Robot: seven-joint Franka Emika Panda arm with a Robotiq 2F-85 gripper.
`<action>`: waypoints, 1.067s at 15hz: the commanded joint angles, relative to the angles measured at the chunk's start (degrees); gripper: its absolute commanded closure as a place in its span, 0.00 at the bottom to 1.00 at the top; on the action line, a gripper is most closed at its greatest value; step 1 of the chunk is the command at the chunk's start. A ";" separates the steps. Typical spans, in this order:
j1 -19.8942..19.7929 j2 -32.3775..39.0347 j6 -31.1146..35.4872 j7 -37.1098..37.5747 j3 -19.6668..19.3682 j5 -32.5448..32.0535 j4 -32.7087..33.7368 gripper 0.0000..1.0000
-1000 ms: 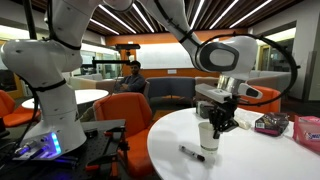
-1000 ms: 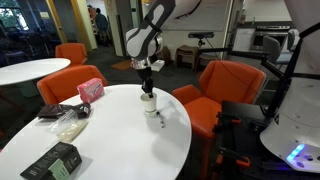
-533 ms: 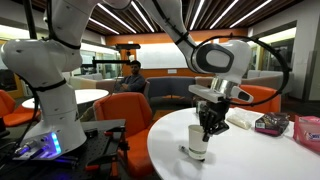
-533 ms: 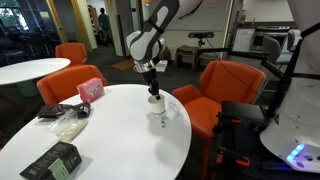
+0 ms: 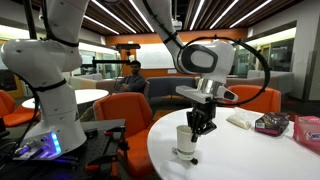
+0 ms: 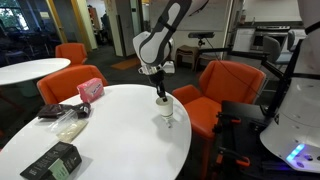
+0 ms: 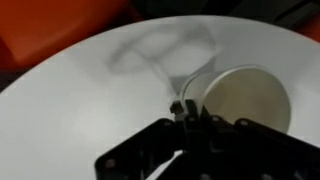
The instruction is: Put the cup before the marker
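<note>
gripper (image 6: 161, 97) narrow, pinching cup (image 6: 167, 110) rim | cup near table (image 6: 120, 125) edge, orange chair (image 6: 226, 85) just beyond | open tabletop toward centre | pink box (image 6: 90, 89) well apart

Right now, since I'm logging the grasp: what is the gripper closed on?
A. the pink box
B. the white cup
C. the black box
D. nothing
B: in an exterior view the gripper clamps the rim of the white cup near the edge of the table, and the wrist view shows the cup's open mouth right beside the gripper.
</note>
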 commanded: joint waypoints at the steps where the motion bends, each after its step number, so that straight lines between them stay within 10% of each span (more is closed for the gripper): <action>1: -1.13 -4.09 6.06 -3.10 0.76 0.99 -6.47 0.99; 16: -4.75 -12.01 16.05 -13.71 3.36 8.26 -16.78 0.99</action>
